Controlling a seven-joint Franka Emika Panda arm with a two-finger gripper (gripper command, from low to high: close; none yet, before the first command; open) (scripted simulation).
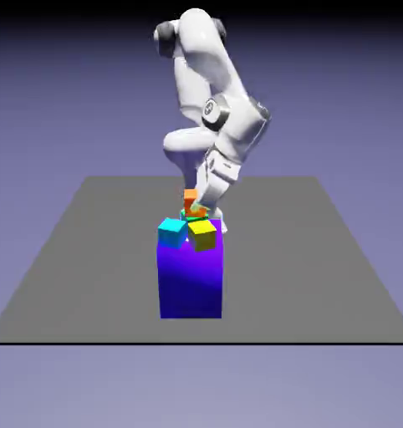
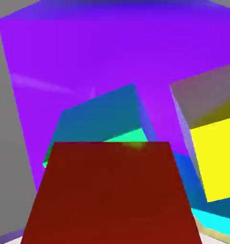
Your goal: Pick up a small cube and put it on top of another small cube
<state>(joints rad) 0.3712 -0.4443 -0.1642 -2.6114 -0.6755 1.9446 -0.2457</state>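
Note:
The small orange cube [image 1: 190, 201] is at the back of the tall blue-purple block's top [image 1: 190, 280], directly over the small green cube [image 1: 188, 215], of which only a thin sliver shows. My gripper [image 1: 197, 206] reaches down at the orange cube from the exterior view's right. In the hand view the orange cube [image 2: 112, 193] shows as a big dark red face filling the bottom and hiding the finger tips. A strip of the green cube [image 2: 131, 135] peeks out just above it. Whether the jaws still press on the cube does not show.
A cyan cube [image 1: 171, 230] and a yellow cube [image 1: 202, 235] sit tilted on the front of the block's top, close beside the stacked pair. The yellow cube [image 2: 214, 159] is at the hand view's right. The grey table [image 1: 88, 251] spreads around the block.

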